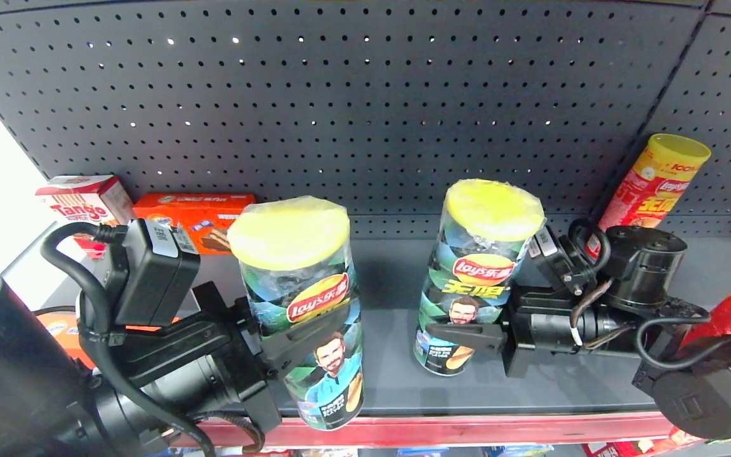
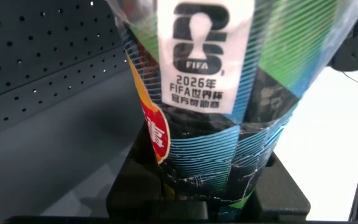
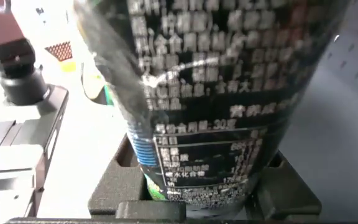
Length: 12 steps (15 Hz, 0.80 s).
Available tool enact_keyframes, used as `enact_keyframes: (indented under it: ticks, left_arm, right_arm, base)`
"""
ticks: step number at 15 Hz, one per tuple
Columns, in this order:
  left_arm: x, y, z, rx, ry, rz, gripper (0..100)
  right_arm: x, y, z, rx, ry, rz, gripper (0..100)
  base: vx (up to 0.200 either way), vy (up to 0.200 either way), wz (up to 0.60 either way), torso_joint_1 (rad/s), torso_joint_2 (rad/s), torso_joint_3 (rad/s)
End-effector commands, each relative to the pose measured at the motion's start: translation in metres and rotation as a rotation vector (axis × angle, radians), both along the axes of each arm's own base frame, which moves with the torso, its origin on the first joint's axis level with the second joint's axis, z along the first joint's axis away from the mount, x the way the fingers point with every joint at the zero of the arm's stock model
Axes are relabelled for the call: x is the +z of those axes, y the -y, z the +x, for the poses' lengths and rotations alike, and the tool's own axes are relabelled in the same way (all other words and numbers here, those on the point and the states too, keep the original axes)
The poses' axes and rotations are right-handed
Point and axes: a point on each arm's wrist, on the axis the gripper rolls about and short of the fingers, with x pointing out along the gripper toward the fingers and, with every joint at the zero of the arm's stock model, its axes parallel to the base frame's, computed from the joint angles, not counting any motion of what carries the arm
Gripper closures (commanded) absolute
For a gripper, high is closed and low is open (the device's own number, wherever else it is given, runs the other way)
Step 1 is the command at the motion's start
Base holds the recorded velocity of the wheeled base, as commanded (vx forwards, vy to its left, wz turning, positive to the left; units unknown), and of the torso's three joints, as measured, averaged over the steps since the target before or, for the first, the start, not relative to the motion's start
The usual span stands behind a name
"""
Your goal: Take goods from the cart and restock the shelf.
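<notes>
Nearest in, at seven o'clock of the head view: left gripper (image 1: 305, 333), clamped tight on a tall green cardboard crisp can with a yellow plastic lid (image 1: 302, 298), wrapped in clear film. Held upright, base right over the red front lip of the shelf (image 1: 467, 430); resting or hanging just clear, cannot tell. Same can up close in the left wrist view (image 2: 229, 112), pinched low between the dark jaws.

Over to four o'clock: right gripper (image 1: 460, 333), closed on a second green crisp can with a yellow lid (image 1: 480, 266), gripped low on the side. Upright too, base down at the grey shelf deck (image 1: 391, 285), a little farther in than the first. Printed back of that can (image 3: 216, 106) wedged between the jaws in the right wrist view.

Farther back, at ten o'clock: flat orange carton (image 1: 181, 212) lying by the back wall, white-and-red wafer box (image 1: 86, 200) just beside it at its nine. At two o'clock, red crisp can with a yellow lid (image 1: 657, 178), close to the dark perforated back panel (image 1: 365, 95).
</notes>
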Motion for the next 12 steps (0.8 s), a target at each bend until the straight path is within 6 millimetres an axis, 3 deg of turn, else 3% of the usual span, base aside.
enact_keyframes:
  ticks: [1,5,11,12]
  left_arm:
    - [0.000,0.000,0.000,0.001,0.000,0.000,100]
    - [-0.002,-0.004,0.000,0.012,-0.003,0.003,100]
    - [-0.004,-0.004,-0.001,0.012,-0.009,0.008,100]
    - [-0.004,-0.004,-0.001,0.012,-0.009,0.008,100]
  right_arm:
    - [-0.014,-0.001,0.002,0.000,-0.025,-0.026,100]
    - [-0.027,-0.005,0.009,0.001,-0.031,-0.049,100]
    - [-0.030,-0.007,0.015,-0.009,-0.031,-0.050,100]
    - [-0.029,-0.007,0.016,-0.013,-0.028,-0.049,0]
  base:
    - [0.000,0.000,0.00,0.000,0.00,0.000]
    - [0.000,0.000,0.00,0.000,0.00,0.000]
    - [0.000,0.000,0.00,0.000,0.00,0.000]
    - [0.000,0.000,0.00,0.000,0.00,0.000]
